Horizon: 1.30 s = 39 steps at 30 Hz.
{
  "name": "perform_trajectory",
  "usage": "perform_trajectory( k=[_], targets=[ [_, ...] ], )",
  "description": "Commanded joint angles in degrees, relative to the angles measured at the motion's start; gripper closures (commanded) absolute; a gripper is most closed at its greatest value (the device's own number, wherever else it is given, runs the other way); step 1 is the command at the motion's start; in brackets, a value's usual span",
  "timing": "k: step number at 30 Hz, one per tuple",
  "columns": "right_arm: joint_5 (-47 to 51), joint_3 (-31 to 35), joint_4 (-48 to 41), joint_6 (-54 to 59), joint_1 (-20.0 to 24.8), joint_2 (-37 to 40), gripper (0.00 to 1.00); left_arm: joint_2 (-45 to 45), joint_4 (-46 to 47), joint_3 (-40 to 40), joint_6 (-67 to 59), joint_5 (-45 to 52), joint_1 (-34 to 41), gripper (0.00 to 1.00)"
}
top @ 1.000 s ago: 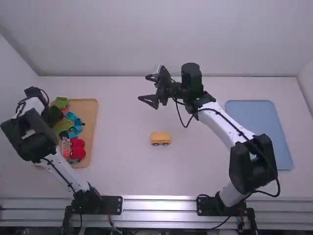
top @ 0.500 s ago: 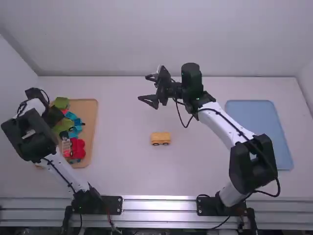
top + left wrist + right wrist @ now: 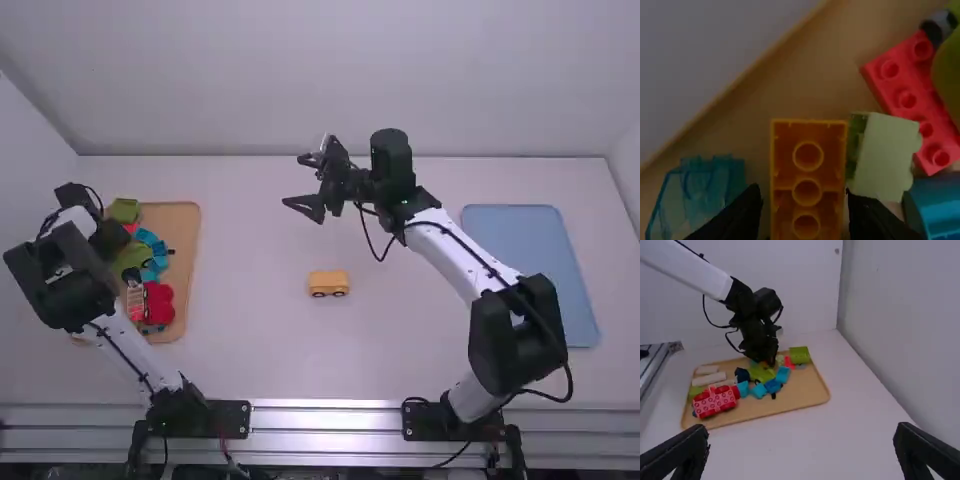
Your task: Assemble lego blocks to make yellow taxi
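Note:
My left gripper (image 3: 108,238) is low over the far part of the wooden tray, partly hidden by its own arm. In the left wrist view, the left gripper (image 3: 804,205) is open astride an orange-yellow brick (image 3: 808,172), its hollow underside facing the camera; a narrow gap shows beside one finger. On the middle of the table stands a yellow block with wheels (image 3: 328,283). Beyond it, above the table, is my right gripper (image 3: 292,180), open with nothing between its fingers. The right wrist view shows the right gripper (image 3: 801,440) spread wide too.
The wooden tray (image 3: 188,230) holds several blocks, among them red (image 3: 158,303), green (image 3: 125,210) and blue ones. Against the orange-yellow brick lies a pale green block (image 3: 885,155), with a red brick (image 3: 907,97) beyond. A blue tray (image 3: 530,270) lies at the right.
The left gripper and its wrist have shifted very slightly to the right over the tray. The right arm and the wheeled yellow block have kept still.

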State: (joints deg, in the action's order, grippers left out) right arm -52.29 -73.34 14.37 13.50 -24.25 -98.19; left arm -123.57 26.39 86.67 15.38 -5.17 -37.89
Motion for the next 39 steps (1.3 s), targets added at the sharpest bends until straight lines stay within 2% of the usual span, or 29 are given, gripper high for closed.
perform_trajectory(
  k=[1,11,17,20,22,23,24,28,33,37,39],
  targets=[
    [-0.13,-2.01,0.07,0.00,0.00,-0.13,0.01,-0.42,0.17,-0.55,0.20,-0.28,-0.31,0.56],
    [-0.15,-2.01,-0.07,0.02,0.00,-0.13,0.01,-0.42,-2.99,-3.65,0.22,-0.26,-0.28,0.56],
    [-0.15,-2.01,-0.09,0.02,0.00,-0.13,0.01,-0.42,-2.89,-3.06,0.22,-0.26,-0.37,0.73],
    [-0.15,-2.01,-0.09,0.00,0.00,-0.13,0.01,-0.39,-0.31,-0.66,0.22,-0.24,-0.35,0.81],
    [-0.15,-2.01,-0.09,0.00,0.00,-0.13,0.01,-0.22,4.31,3.43,0.22,-0.26,-0.35,0.90],
    [-0.15,-2.01,-0.09,0.00,0.00,-0.13,0.01,-0.17,4.66,3.69,0.24,-0.28,-0.35,0.91],
    [-0.15,-2.01,-0.09,-0.02,0.00,-0.13,0.01,0.48,7.23,5.66,0.59,-0.31,-0.37,0.97],
    [-0.13,-2.03,-0.07,0.02,0.04,-0.13,0.01,4.87,10.16,7.02,2.01,0.09,-0.37,0.98],
    [-0.61,-2.03,-0.09,-3.43,1.57,-0.13,0.01,14.64,10.21,3.23,-0.48,6.49,0.00,0.98],
    [-5.66,-2.01,-0.15,-4.42,3.15,-0.13,0.01,24.00,2.16,-6.49,-4.72,20.44,2.25,0.98],
    [-6.29,-1.99,-0.33,-2.12,3.76,-0.13,0.01,28.11,-2.80,-11.93,-5.44,24.48,3.61,0.98]
  ],
)
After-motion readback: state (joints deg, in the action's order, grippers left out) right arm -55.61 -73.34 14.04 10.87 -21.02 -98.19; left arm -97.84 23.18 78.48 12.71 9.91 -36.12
